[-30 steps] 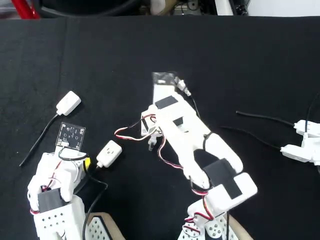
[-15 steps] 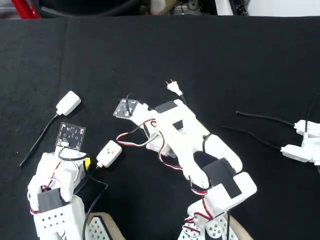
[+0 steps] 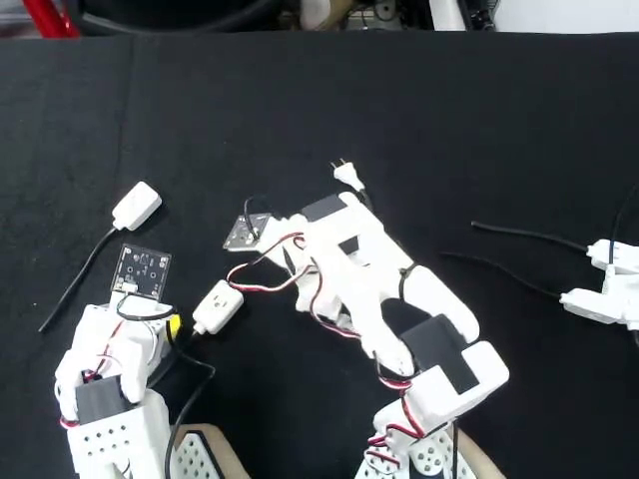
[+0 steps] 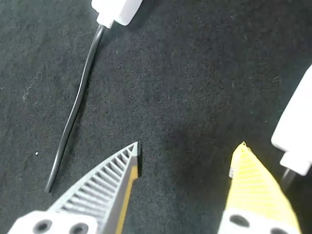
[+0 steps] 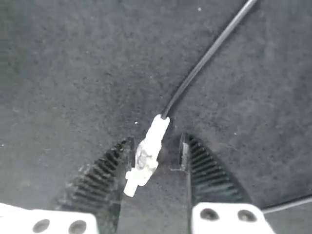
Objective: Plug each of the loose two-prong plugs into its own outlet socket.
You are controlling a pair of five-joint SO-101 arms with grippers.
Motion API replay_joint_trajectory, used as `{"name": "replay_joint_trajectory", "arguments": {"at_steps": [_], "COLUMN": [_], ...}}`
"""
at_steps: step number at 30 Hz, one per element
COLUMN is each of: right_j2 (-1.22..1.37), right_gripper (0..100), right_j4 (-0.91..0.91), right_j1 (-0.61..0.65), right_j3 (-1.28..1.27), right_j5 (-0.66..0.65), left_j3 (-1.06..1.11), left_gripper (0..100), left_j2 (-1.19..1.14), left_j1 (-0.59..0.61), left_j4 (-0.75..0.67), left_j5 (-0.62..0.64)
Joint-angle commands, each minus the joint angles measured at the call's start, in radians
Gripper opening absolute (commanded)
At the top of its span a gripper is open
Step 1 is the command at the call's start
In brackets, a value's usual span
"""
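Observation:
A small white two-prong plug (image 3: 346,176) on a thin black cable lies at mid-table. In the right wrist view the plug (image 5: 146,153) lies between the fingers of my right gripper (image 5: 155,144), which is open with a gap on each side of it. In the high view my right gripper (image 3: 344,195) sits in front of the visible plug. One white outlet socket (image 3: 218,306) lies beside my left gripper (image 3: 170,321), and a second socket (image 3: 137,205) lies further back. My left gripper (image 4: 189,146) is open over bare cloth, with the near socket (image 4: 297,131) beside its yellow finger.
More white plug and socket pieces (image 3: 607,284) with black cables (image 3: 524,236) lie at the right edge. The far socket's cable (image 3: 75,284) runs toward the left arm. Black cloth (image 3: 200,110) covers the table, and the back half is open room.
The right wrist has rolled, swinging its camera board from above the plug round to the left. The plug has shifted slightly left. The left arm has kept still.

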State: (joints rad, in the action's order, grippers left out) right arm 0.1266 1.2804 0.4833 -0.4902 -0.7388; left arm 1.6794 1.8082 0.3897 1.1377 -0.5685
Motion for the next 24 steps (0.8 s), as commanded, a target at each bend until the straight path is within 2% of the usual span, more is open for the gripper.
{"name": "replay_joint_trajectory", "arguments": {"at_steps": [1, 9, 16, 21, 24], "right_j2": [-0.004, 0.051, 0.179, 0.229, 0.220], "right_gripper": [14.6, 14.5, 14.3, 0.9, 1.5], "right_j4": [0.009, 0.037, 0.114, 0.118, 0.120], "right_j1": [0.009, -0.006, -0.011, -0.012, -0.012], "right_j3": [0.041, 0.042, 0.166, 0.222, 0.214], "right_j5": [0.025, 0.025, 0.025, 0.031, 0.032], "left_j3": [0.008, 0.008, 0.008, 0.008, 0.008], "left_gripper": [30, 30, 30, 30, 30], "left_j2": [0.009, 0.009, 0.009, 0.009, 0.009], "left_j1": [-0.008, -0.008, -0.008, -0.008, -0.008], "left_j4": [0.009, 0.009, 0.009, 0.009, 0.009], "left_j5": [-0.008, -0.008, -0.008, -0.008, -0.008]}}
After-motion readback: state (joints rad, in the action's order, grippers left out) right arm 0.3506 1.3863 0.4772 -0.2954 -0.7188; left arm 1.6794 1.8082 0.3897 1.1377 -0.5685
